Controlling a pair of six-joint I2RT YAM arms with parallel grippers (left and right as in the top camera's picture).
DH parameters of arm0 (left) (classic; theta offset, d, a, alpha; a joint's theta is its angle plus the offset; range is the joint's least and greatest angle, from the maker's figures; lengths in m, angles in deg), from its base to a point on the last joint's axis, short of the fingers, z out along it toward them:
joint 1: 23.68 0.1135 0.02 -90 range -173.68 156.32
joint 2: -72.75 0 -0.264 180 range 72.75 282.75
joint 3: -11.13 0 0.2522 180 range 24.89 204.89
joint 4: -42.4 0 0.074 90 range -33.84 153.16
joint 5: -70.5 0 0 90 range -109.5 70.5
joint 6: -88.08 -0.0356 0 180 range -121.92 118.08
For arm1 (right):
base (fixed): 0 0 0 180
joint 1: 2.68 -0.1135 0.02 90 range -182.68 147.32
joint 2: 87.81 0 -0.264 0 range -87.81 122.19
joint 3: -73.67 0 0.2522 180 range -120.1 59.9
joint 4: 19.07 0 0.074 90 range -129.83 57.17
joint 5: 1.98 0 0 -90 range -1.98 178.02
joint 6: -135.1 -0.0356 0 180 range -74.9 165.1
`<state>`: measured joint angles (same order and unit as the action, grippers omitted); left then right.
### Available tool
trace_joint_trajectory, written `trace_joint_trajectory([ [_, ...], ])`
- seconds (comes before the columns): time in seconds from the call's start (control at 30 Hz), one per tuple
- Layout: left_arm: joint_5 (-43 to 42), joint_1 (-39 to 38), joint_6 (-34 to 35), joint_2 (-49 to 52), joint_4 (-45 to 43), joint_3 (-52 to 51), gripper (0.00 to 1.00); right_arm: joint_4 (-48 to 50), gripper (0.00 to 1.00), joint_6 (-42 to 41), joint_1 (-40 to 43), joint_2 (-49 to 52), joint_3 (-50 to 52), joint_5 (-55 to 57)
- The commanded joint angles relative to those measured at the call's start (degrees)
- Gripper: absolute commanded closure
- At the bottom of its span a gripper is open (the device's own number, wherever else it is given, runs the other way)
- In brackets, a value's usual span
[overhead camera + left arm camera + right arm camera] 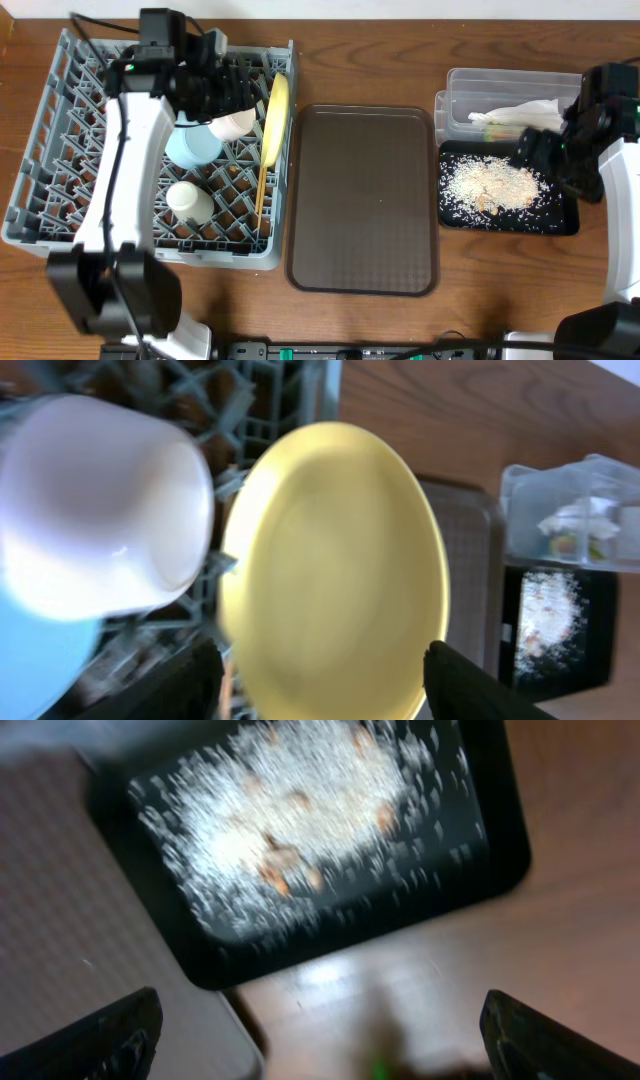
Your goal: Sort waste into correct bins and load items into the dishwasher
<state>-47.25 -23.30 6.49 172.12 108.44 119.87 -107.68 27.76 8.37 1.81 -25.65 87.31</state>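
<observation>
- Dishware in the grey dish rack [60, 150] comes to four pieces. One yellow plate [277, 118] stands on edge near the right side. One white bowl [236, 122] sits just beside it, one light blue bowl [192, 146] touches that bowl, and one small white cup [188, 200] sits apart from both.
- We see wooden chopsticks [261, 190] in the rack below the plate, too thin for us to count.
- Our left hand [322, 658] hangs over the rack, fingers spread. The plate's edge shows between them, and we cannot tell whether they touch it.
- Our right hand [320, 1005] is spread wide, pinching nothing, over the black tray [500, 224] and the wooden surface [400, 50].
- We count two bins at the right. The clear tub [465, 85] holds one crumpled napkin [520, 113] and one sachet [563, 545], and the black tray holds one heap of rice scraps [492, 185].
- One brown serving tray [362, 200] lies between the rack and the bins.
</observation>
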Motion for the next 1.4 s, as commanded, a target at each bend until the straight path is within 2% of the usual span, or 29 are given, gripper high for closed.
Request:
trace_joint_trajectory([
  [0.0,6.4,0.4,-1.1,-3.4,2.2,0.5,0.28,3.8,0.01,0.7,-1.0,-0.2,-1.0,-3.5],
  [0.07,7.5,0.5,-1.0,-3.8,4.4,0.5,0.27,7.8,0.01,0.7,-2.3,-0.2,-1.0,-4.1],
  [0.1,8.9,0.5,-1.0,-3.9,5.9,0.5,0.23,10.0,0.01,0.7,-3.0,-0.2,-1.0,-4.1],
  [0.17,11.9,0.5,-0.9,-3.9,8.5,0.5,0.2,14.2,0.01,1.7,-4.5,-0.2,-1.0,-4.1],
  [0.3,15.7,0.4,-0.8,-3.9,10.5,0.4,0.19,20.4,0.01,4.3,-7.6,-0.2,-1.0,-4.1],
  [0.37,19.2,0.4,-0.6,-3.9,11.2,0.3,0.14,21.8,0.01,5.7,-9.2,-0.1,-1.0,-4.0],
  [0.47,19.9,0.4,-0.3,-3.9,14.5,0.2,0.13,20.3,0.01,8.2,-10.6,-0.1,-0.9,-4.0],
  [0.87,19.9,0.4,0.1,-4.4,28.0,-0.4,0.13,8.1,0.01,8.0,-10.6,-0.3,-0.6,-3.8],
  [1.1,19.9,0.4,0.0,-11.7,24.0,-8.6,0.13,11.1,0.01,7.5,-10.6,-7.6,6.9,-3.8],
  [1.37,19.9,0.4,-2.2,-31.5,12.4,-25.0,0.13,22.1,0.01,7.6,-10.6,-28.3,23.7,-1.8],
])
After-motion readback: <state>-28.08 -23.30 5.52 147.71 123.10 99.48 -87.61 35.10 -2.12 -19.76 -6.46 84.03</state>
